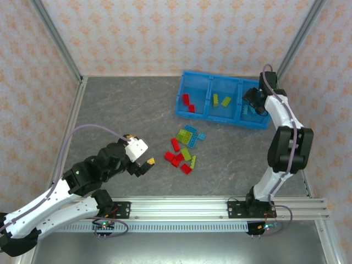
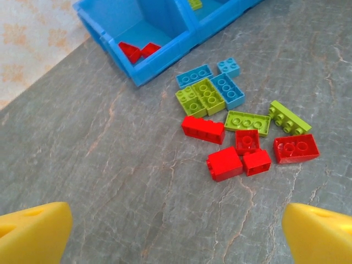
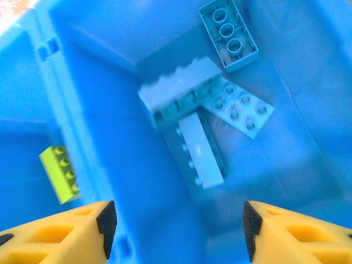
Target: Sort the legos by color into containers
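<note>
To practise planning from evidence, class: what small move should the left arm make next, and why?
Probably ease the left gripper forward and down over the nearest red brick. It is open and empty above the table, the loose pile lies just ahead, and the tray's end compartment already holds red bricks.

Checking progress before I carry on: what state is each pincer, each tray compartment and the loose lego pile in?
Left pincer: open, empty, above the table.
Right pincer: open, empty, over the light blue bricks.
Loose legos: unsorted on the table, three colors mixed.
Left compartment: holds red bricks.
Middle compartment: holds green bricks.
Right compartment: holds light blue bricks.
</note>
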`<state>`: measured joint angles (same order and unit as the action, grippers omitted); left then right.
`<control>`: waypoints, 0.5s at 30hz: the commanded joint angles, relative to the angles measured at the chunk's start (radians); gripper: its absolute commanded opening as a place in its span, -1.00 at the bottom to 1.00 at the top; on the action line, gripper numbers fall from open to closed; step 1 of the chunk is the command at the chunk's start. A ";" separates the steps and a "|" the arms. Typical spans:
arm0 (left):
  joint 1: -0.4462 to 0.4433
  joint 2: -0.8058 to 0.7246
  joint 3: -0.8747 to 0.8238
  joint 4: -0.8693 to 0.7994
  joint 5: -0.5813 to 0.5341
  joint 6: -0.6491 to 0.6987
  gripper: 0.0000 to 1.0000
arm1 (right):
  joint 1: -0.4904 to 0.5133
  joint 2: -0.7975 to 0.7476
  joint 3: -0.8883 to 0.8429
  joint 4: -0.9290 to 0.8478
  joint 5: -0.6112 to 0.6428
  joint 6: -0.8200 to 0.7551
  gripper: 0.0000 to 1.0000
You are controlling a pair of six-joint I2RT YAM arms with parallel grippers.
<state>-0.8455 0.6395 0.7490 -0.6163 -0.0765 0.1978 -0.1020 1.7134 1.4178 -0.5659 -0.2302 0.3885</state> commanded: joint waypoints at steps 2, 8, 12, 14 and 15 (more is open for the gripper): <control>0.046 0.076 0.067 -0.003 -0.112 -0.166 0.96 | 0.049 -0.278 -0.182 -0.053 -0.056 0.066 0.32; 0.059 0.282 0.211 -0.104 -0.209 -0.621 0.83 | 0.268 -0.601 -0.372 -0.193 -0.211 0.043 0.55; 0.059 0.414 0.180 0.000 -0.076 -0.937 0.66 | 0.487 -0.707 -0.424 -0.311 -0.205 0.087 0.57; 0.059 0.487 0.152 0.088 -0.036 -1.049 0.57 | 0.563 -0.733 -0.450 -0.324 -0.218 0.131 0.57; 0.059 0.535 0.151 0.121 -0.025 -1.088 0.52 | 0.593 -0.742 -0.455 -0.330 -0.218 0.153 0.57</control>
<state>-0.7910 1.0931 0.9272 -0.5896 -0.1604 -0.6064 0.4362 0.9928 0.9909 -0.8024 -0.4282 0.4725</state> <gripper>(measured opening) 0.775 0.785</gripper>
